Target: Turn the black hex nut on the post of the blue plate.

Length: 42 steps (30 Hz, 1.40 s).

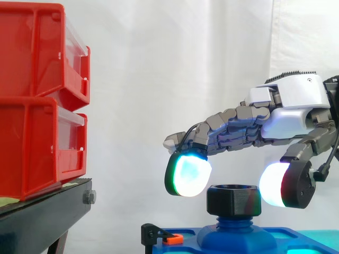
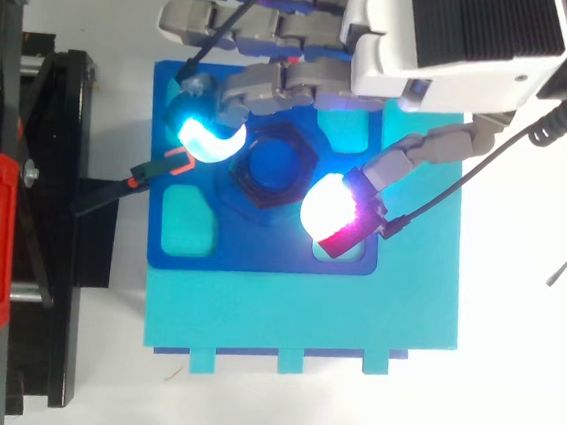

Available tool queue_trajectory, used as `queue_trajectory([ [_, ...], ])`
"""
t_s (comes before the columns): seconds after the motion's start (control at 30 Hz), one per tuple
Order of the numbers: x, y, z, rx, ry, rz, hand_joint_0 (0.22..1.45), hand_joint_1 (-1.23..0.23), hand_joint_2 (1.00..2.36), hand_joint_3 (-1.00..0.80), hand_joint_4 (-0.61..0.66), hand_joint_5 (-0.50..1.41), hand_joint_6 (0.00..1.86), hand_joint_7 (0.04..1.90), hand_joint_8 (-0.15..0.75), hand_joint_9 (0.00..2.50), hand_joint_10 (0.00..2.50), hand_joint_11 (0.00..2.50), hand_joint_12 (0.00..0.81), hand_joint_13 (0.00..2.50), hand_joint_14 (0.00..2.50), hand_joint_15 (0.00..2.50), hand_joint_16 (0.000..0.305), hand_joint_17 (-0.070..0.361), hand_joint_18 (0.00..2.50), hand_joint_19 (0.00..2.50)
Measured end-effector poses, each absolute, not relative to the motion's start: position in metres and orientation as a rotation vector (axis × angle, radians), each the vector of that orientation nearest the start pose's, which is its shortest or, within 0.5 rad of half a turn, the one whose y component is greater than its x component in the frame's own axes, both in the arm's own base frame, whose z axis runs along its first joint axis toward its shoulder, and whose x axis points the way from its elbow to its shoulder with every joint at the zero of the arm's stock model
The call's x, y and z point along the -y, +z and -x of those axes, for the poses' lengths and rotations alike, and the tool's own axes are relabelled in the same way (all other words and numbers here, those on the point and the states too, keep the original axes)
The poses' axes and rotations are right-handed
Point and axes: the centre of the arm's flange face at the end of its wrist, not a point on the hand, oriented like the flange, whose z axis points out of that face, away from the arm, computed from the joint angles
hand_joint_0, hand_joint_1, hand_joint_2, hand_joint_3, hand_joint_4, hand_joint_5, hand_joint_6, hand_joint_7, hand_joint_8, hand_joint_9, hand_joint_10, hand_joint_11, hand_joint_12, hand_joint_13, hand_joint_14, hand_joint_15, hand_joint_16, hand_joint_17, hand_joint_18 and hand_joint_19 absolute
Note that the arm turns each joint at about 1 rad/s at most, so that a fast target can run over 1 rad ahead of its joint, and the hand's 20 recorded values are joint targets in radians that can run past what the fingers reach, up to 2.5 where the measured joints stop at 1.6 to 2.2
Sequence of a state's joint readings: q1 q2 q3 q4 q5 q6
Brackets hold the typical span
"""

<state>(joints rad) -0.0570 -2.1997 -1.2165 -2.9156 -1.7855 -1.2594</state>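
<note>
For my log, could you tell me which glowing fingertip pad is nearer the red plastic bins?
The cyan-green pad, between the black hex nut and the bins; the white-red pad sits beyond the nut.

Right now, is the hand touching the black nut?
Cannot tell. In the side view the pads of the hand sit right at two sides of the nut, and in the top view at its rim; neither shows a plain gap or contact.

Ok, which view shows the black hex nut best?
The side view: the black hex nut stands unobstructed in profile on its blue post, between the robot hand's pads. The top view shows its hexagonal outline, dimly.
</note>
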Motion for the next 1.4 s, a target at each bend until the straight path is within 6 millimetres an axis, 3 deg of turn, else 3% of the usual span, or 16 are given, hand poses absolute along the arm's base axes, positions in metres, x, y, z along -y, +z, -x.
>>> queue_trajectory([
  [0.9, 0.1542, 0.2955, -0.7119, -1.626, 0.37, -0.133, 0.52, -0.75, 1.0, -0.5, 0.16, -0.26, 0.5, 0.85, 0.151, 0.0, 0.0, 0.0, 0.314, 0.0, 0.0, 0.0, 0.046, 0.103, 0.0, 0.04],
  [1.4, 0.1558, 0.2954, -0.7108, -1.628, 0.378, -0.124, 0.34, -0.64, 1.0, -0.5, 0.21, -0.27, 0.5, 0.81, 0.219, 0.0, 0.0, 0.0, 0.391, 0.0, 0.0, 0.0, 0.062, 0.138, 0.0, 0.03],
])
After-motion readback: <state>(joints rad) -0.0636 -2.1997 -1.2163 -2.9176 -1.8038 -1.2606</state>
